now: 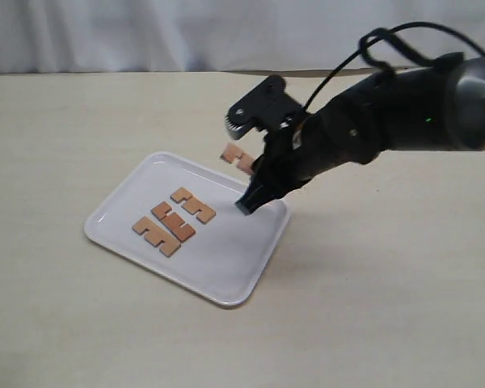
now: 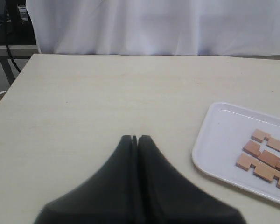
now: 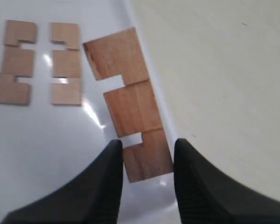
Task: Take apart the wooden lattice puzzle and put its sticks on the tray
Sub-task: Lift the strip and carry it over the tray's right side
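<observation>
No interlocked lattice puzzle is in view, only separate sticks. Three reddish-brown notched sticks lie flat side by side on the white tray. A fourth stick hangs above the tray's far rim. My right gripper is shut on one end of it, the fingers pressing its two long edges. In the right wrist view this stick reaches out past the gripper, over the rim of the tray. My left gripper is shut on nothing, over bare table beside the tray.
The tray sits on a pale beige table with a white curtain behind its far edge. The right arm with its cable reaches in from the right above the tray's far corner.
</observation>
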Controlling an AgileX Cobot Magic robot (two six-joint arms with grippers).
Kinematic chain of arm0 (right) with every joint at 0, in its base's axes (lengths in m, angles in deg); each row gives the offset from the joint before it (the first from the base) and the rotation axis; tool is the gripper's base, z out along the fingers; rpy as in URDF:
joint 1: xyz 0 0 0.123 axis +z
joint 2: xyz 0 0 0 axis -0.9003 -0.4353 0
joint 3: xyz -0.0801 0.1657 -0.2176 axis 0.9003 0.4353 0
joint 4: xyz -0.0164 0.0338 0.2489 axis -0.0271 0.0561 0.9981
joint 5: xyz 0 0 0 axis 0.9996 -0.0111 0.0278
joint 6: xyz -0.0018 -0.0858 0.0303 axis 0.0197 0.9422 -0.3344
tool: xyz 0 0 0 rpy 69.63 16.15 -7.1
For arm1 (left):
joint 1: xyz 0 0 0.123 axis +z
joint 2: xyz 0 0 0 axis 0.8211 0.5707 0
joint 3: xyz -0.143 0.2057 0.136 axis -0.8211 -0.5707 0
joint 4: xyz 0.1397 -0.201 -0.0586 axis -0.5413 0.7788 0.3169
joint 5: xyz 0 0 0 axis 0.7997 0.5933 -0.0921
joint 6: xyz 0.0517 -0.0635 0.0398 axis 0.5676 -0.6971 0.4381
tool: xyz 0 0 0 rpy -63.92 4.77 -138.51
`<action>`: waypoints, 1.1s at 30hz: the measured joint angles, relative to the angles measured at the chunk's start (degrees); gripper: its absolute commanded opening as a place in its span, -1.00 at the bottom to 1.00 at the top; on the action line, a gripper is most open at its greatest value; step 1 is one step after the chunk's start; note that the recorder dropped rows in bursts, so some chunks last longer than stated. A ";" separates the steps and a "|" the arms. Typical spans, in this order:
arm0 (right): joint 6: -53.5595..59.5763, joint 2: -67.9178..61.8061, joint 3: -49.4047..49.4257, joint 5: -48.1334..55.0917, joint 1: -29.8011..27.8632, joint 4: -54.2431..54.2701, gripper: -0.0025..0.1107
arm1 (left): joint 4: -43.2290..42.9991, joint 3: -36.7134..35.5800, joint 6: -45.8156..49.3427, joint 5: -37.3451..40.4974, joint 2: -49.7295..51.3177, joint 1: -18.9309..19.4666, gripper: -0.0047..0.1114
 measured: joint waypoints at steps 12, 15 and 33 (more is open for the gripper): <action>-11.66 -10.80 -8.61 2.60 5.12 -2.27 -0.87 | 0.00 0.00 0.00 0.00 0.00 0.00 -0.92; -20.58 -11.26 -8.61 3.71 5.12 -10.14 -0.80 | 0.00 0.00 0.00 0.00 0.00 0.00 -0.92; -34.41 -7.07 -8.84 18.10 9.76 -19.77 0.22 | 0.00 0.00 0.00 0.00 0.00 0.00 -0.92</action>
